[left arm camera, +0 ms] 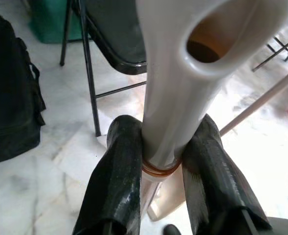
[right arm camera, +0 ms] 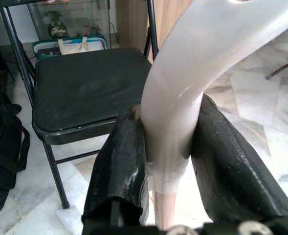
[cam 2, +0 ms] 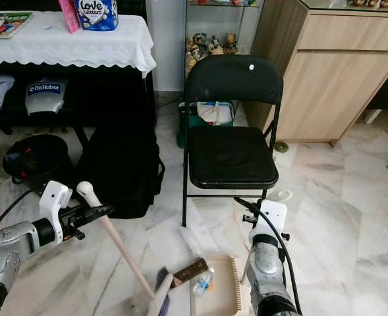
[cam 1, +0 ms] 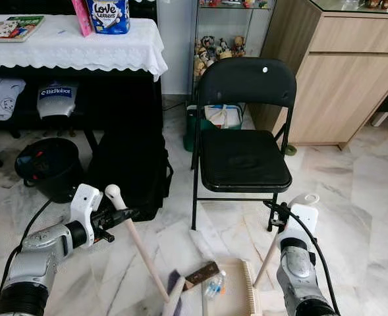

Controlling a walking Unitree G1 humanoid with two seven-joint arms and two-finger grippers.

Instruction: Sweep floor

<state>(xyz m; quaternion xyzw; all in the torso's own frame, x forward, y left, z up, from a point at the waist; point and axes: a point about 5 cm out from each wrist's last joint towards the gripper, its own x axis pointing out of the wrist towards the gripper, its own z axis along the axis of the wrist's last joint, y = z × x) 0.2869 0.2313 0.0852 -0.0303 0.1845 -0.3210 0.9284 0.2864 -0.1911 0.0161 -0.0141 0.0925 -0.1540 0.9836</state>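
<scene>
Marble floor (cam 1: 371, 197), white with grey veins, fills the room. At far left a surface (cam 1: 68, 43) draped in a white lace-edged cloth carries a book (cam 1: 12, 27) and a snack pack (cam 1: 108, 14). Beneath it on the floor sit a black bucket (cam 1: 49, 168) and, just to its right, a black backpack (cam 1: 131, 174).

Low at left, the left end effector (cam 1: 118, 215) reaches in from the silver arm, its two black fingers (left arm camera: 117, 186) pinching the pale broom (cam 1: 138, 243) near the rounded top of its handle. The handle slants down and rightward to the brush head, which lies on the floor at the bottom centre. Just right of that head is a cream dustpan (cam 1: 236, 289) with a comb edge, holding a small clear bottle (cam 1: 213, 286).

Behind the dustpan stands a black folding chair (cam 1: 243, 141), with a green bin (cam 1: 192, 128) and a glass cabinet of figurines (cam 1: 217, 49) behind it.

Low at right, the right end effector (right arm camera: 168, 161) clamps its fingers (right arm camera: 121, 161) around the dustpan's white grip atop a wooden pole. At far right stands a wood cabinet (cam 1: 348, 79).
</scene>
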